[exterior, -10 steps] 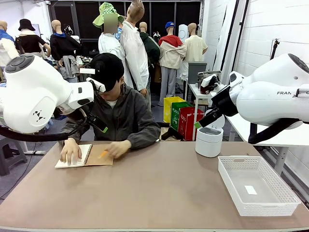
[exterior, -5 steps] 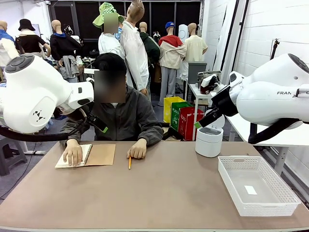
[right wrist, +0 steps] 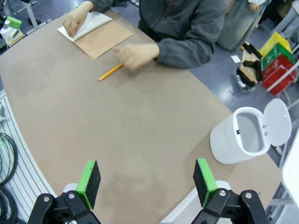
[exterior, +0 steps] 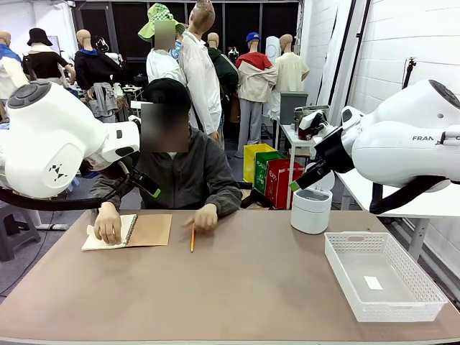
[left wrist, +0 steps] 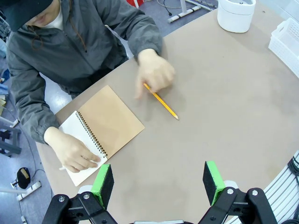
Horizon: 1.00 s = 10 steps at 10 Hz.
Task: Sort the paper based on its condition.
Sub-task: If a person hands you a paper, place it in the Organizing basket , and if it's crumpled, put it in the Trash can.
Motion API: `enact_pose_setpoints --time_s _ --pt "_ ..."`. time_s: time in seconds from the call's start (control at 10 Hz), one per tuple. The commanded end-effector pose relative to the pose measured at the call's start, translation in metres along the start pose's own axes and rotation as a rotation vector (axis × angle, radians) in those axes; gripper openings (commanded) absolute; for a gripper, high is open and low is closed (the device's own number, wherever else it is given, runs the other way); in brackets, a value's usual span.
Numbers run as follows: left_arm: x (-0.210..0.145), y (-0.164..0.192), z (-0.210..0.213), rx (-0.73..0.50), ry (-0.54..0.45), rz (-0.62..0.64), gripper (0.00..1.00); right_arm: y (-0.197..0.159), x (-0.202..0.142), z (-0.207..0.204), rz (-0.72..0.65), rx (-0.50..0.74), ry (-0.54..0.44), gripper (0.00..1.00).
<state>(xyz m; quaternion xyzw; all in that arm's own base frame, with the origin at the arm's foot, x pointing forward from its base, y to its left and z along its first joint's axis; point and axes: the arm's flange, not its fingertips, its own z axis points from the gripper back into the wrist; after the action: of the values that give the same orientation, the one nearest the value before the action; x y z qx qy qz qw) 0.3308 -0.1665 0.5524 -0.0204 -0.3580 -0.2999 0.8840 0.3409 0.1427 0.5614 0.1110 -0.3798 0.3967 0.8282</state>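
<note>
Front view: the left arm (exterior: 50, 140) and the right arm (exterior: 402, 144) stand high at either side, above the surface (exterior: 237, 295). At the far left a notebook (exterior: 149, 230) lies open. The paper (exterior: 97, 244), a white sheet on the notebook's left side, sits under the person's hand (exterior: 108, 226); whether it is loose or bound cannot be told. A pencil (exterior: 192, 238) lies just right of the notebook, with the other hand (exterior: 207, 217) at its far end. A white bin (exterior: 310, 210) stands at the far right, and a basket (exterior: 381, 277) sits nearer, apart from it. Left wrist view: the left jaws are wide, holding nothing, above bare surface near the notebook (left wrist: 114, 121); the hand (left wrist: 74, 154) presses the paper (left wrist: 74, 128). Right wrist view: the right jaws are wide, holding nothing, above bare surface. The bin (right wrist: 233, 140) has its lid up, and the paper (right wrist: 96, 21) lies well apart from it, at the far end.
</note>
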Motion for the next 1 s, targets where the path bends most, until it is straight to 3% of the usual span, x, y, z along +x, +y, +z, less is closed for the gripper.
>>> enact_pose_setpoints --time_s 0.0,0.9 --pt "-0.0002 0.0 -0.0003 0.005 0.001 0.0 1.0 0.0005 -0.0001 -0.0002 0.0 0.004 0.001 1.0" --pt "-0.0002 0.0 -0.0003 0.005 0.001 0.0 1.0 0.0005 -0.0001 -0.0002 0.0 0.004 0.001 1.0"
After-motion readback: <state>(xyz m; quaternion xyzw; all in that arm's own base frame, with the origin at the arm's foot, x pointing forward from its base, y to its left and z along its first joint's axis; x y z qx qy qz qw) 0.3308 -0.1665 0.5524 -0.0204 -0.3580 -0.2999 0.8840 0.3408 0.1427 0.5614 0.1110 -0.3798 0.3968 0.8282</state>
